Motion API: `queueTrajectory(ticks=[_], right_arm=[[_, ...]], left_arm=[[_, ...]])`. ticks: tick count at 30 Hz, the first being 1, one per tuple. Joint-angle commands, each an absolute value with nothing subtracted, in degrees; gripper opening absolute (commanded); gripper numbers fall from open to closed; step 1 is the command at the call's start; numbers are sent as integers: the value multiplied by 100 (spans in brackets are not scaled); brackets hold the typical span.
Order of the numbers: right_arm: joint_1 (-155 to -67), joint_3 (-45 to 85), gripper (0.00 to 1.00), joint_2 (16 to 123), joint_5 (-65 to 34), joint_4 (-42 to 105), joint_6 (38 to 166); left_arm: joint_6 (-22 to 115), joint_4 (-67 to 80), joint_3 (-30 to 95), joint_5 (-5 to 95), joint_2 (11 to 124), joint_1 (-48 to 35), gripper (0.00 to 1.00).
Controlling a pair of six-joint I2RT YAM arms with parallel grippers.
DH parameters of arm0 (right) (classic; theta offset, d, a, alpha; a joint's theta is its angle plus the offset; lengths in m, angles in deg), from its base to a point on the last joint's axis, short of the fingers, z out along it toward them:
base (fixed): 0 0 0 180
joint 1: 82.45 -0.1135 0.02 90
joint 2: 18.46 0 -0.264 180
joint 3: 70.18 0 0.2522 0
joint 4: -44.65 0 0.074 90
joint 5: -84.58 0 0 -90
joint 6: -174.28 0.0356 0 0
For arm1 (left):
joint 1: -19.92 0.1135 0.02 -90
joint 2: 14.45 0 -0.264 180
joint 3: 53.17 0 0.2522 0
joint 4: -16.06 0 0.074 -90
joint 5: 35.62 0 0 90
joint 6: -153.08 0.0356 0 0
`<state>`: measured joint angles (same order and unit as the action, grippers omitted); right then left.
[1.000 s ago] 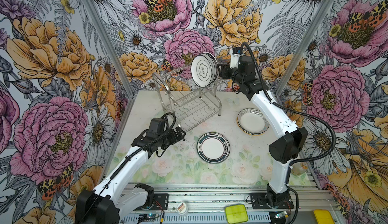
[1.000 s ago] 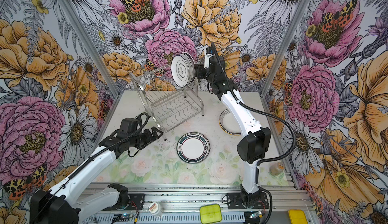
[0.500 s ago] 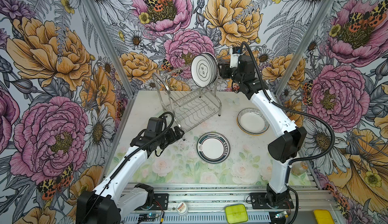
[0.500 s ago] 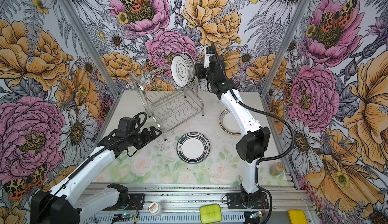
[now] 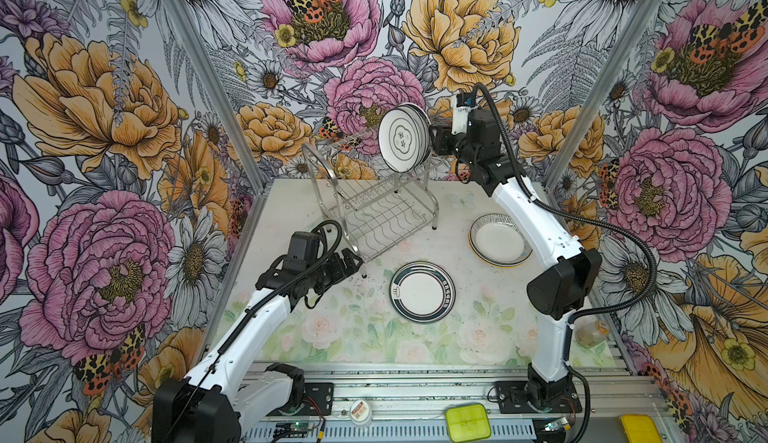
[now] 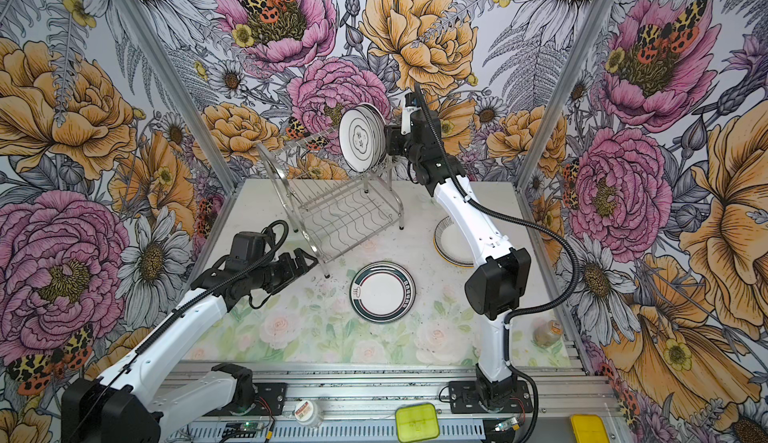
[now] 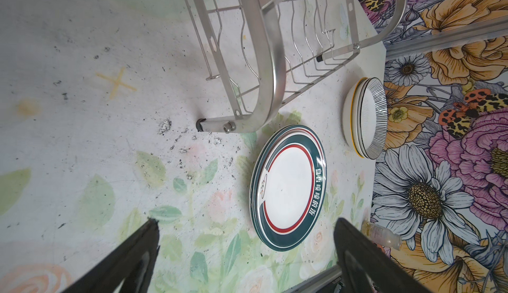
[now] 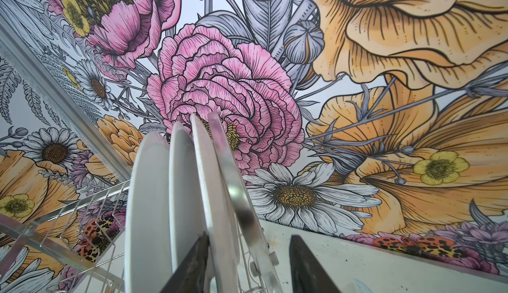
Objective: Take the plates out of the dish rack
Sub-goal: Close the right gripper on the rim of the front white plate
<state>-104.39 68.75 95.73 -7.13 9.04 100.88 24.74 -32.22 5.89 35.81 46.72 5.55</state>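
Three white plates [image 5: 403, 137] [image 6: 359, 137] stand upright at the right end of the dish rack's [image 5: 374, 208] [image 6: 332, 208] upper tier; the front one shows a cloud emblem. My right gripper [image 5: 434, 142] [image 6: 388, 142] [image 8: 250, 236] is open behind them. One finger [image 8: 192, 261] touches the rearmost plate [image 8: 209, 184]. The other finger stands apart beyond the rack's steel end loop [image 8: 239, 195]. My left gripper [image 5: 353, 258] [image 6: 309, 260] [image 7: 247, 220] hangs wide open and empty beside the rack's front foot [image 7: 203, 125].
A teal-banded plate stack [image 5: 422, 291] [image 6: 382, 291] [image 7: 288, 187] lies in front of the rack. A striped-rim plate stack [image 5: 498, 239] [image 6: 451, 239] [image 7: 365, 118] lies under the right arm. A small bottle [image 5: 592, 333] [image 6: 548, 333] [image 7: 382, 234] rests at the table's right front corner.
The left arm has drawn slightly to the left. The right arm has also shifted slightly to the left; the plates in the rack stay where they were.
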Motion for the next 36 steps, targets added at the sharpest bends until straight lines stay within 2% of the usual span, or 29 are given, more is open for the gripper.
queueTrajectory(ticks=[1, 15, 27, 36], right_arm=[[-10504, 7053, 47, 9753, -656, 910, 10061], [-10645, 7098, 38, 9883, -254, 882, 9679], [-10671, 7199, 26, 10017, -301, 876, 9510], [-10724, 7257, 11, 10054, -306, 884, 9414]], left_arm=[[2619, -3189, 491, 3469, 4681, 626, 99], [2635, -3187, 480, 3399, 4666, 692, 99], [2651, -3176, 419, 3373, 4655, 746, 99], [2654, -3123, 378, 3328, 4674, 806, 99]])
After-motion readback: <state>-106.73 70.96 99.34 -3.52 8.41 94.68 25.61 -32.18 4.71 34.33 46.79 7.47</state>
